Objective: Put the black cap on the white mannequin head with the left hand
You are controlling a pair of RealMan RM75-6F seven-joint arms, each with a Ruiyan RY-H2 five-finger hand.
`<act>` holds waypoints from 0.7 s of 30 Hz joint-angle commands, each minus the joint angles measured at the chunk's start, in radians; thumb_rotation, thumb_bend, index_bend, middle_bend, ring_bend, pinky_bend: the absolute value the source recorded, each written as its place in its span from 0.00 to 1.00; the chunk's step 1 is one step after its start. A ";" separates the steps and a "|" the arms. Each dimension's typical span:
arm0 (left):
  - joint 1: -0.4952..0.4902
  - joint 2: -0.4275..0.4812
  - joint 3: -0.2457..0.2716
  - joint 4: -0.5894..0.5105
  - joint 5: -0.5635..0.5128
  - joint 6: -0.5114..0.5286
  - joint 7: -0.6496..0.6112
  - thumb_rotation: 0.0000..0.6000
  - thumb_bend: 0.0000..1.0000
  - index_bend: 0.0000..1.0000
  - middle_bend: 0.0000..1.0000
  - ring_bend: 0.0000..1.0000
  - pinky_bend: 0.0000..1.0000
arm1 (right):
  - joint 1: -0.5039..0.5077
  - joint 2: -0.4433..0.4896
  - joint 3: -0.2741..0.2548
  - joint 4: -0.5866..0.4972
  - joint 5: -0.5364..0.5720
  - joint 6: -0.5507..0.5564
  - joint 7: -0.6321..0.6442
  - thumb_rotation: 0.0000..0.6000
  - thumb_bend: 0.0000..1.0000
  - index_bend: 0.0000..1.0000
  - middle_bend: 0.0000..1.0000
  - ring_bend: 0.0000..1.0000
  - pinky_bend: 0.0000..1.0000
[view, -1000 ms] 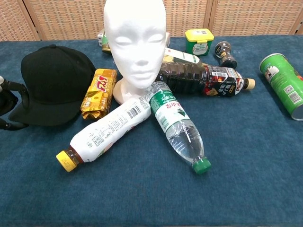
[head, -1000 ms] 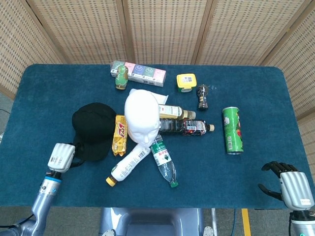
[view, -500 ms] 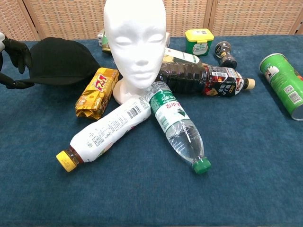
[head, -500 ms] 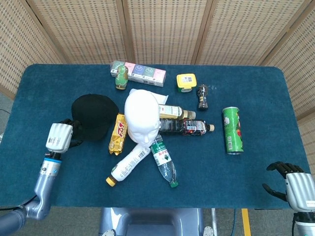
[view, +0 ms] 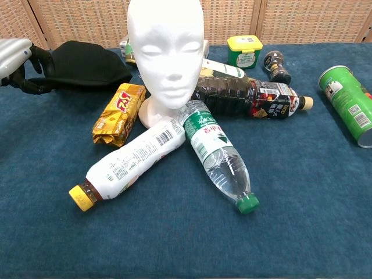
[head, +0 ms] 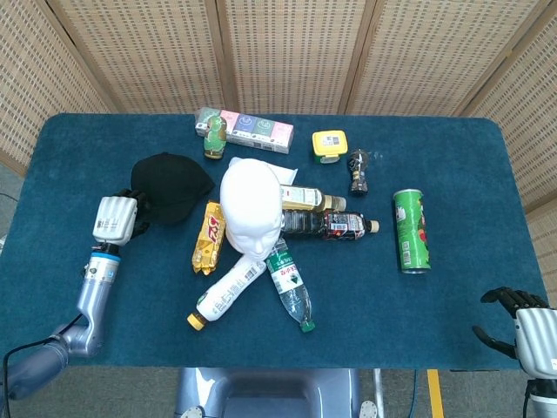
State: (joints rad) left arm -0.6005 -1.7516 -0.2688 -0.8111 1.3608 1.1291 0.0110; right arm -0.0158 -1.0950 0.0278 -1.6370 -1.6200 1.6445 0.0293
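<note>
The black cap (head: 170, 187) lies on the table at the left, gripped at its brim by my left hand (head: 117, 219). In the chest view the same cap (view: 87, 63) lies at the upper left, with the left hand (view: 20, 64) holding its left edge. The white mannequin head (head: 251, 209) stands upright at the table's middle, to the right of the cap, and faces me in the chest view (view: 165, 52). My right hand (head: 526, 326) hovers at the front right corner, fingers apart and holding nothing.
A yellow snack packet (head: 208, 238), a white bottle (head: 228, 292), a clear water bottle (head: 290, 287), a dark bottle and a pale yellow bottle lie around the head's base. A green can (head: 409, 231) lies to the right. Boxes (head: 252, 129) and a yellow tub (head: 329, 144) stand behind.
My left hand has shifted the cap farther back along the table. The right hand has barely moved at the front right.
</note>
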 commanded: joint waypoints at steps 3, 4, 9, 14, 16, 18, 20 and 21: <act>-0.022 -0.022 -0.007 0.056 -0.005 0.028 -0.019 1.00 0.54 0.57 0.48 0.40 0.71 | -0.008 0.003 0.002 -0.003 -0.003 0.013 0.001 1.00 0.12 0.46 0.48 0.47 0.47; -0.022 -0.021 -0.007 0.059 -0.003 0.037 -0.024 1.00 0.55 0.58 0.48 0.42 0.72 | -0.008 0.004 0.003 -0.004 -0.003 0.014 0.001 1.00 0.12 0.46 0.48 0.47 0.47; -0.019 0.007 -0.006 0.050 0.016 0.096 -0.048 1.00 0.54 0.66 0.52 0.49 0.77 | -0.009 0.005 0.003 -0.005 -0.009 0.018 0.001 1.00 0.12 0.46 0.48 0.47 0.47; -0.013 0.064 -0.001 0.022 0.059 0.187 -0.070 1.00 0.50 0.81 0.60 0.56 0.81 | -0.008 0.006 0.006 -0.004 -0.016 0.023 0.005 1.00 0.12 0.46 0.48 0.47 0.47; -0.012 0.092 0.004 0.009 0.080 0.220 -0.068 1.00 0.49 0.84 0.62 0.58 0.82 | -0.009 0.006 0.007 -0.004 -0.018 0.024 0.008 1.00 0.12 0.46 0.48 0.47 0.47; -0.012 0.127 0.006 -0.002 0.103 0.263 -0.060 1.00 0.49 0.86 0.63 0.58 0.82 | -0.010 0.005 0.007 -0.002 -0.019 0.026 0.014 1.00 0.12 0.46 0.48 0.47 0.47; -0.012 0.158 0.006 -0.020 0.113 0.280 -0.056 1.00 0.49 0.86 0.63 0.58 0.82 | -0.010 0.004 0.007 0.004 -0.019 0.027 0.020 1.00 0.12 0.46 0.48 0.47 0.48; -0.014 0.176 0.003 -0.034 0.115 0.286 -0.053 1.00 0.49 0.86 0.63 0.58 0.82 | -0.010 0.004 0.008 0.005 -0.021 0.029 0.022 1.00 0.12 0.46 0.48 0.47 0.48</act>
State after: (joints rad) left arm -0.6135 -1.6011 -0.2650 -0.8240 1.4631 1.4004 -0.0476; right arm -0.0258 -1.0907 0.0354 -1.6319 -1.6404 1.6725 0.0504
